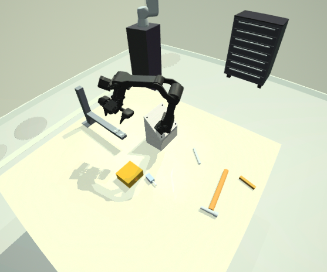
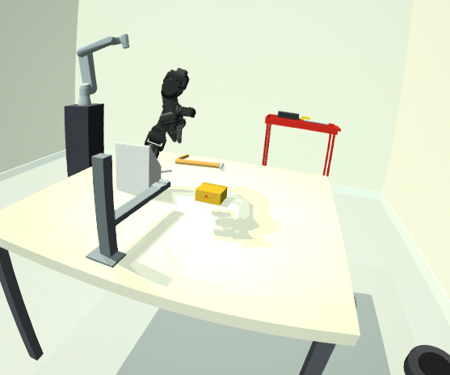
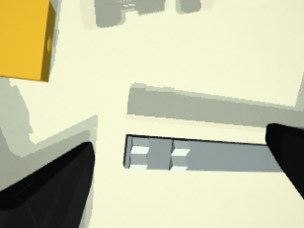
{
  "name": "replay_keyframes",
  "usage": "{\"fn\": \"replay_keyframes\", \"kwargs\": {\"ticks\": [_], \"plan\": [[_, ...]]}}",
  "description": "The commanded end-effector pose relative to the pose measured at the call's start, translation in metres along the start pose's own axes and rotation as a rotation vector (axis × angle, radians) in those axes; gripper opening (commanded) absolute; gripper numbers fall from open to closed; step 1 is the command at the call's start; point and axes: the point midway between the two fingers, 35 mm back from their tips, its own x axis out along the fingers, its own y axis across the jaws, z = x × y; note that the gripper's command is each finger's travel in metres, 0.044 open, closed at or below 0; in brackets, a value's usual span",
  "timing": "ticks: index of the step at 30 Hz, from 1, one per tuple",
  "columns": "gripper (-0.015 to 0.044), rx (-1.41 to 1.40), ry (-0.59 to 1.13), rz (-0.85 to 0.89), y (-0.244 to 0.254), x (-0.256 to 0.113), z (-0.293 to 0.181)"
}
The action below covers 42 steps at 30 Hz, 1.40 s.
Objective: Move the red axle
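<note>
Pale tabletop spreads beneath the fingers, which stand wide apart with nothing between them, above the bracket. The V-blocks hold no axle. Off to one side of the fingers, the yellow block rests on the tabletop.

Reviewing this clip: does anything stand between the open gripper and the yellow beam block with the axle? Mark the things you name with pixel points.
Nothing visible blocks the gap between the open gripper (image 1: 113,116) and the yellow block (image 1: 129,173) (image 2: 211,194) (image 3: 25,38); the bracket's arm (image 1: 105,124) (image 2: 140,202) (image 3: 232,158) lies low beside that path.
</note>
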Motion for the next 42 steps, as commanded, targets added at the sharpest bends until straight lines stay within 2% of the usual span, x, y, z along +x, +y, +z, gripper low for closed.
{"fn": "replay_keyframes", "kwargs": {"ticks": [1,10,20,25,30,42], "plan": [[0.0440,-0.173,0.031,0.041,0.035,0.024,0.032],[0.0440,-0.627,0.085,0.173,0.149,0.083,0.084],[0.0440,-1.088,0.096,0.392,0.283,0.125,0.069],[0.0440,-1.096,0.096,0.397,0.285,0.128,0.068],[0.0440,-1.096,0.095,0.397,0.294,0.156,0.060],[0.0440,-1.095,0.094,0.398,0.299,0.173,0.055]]}}
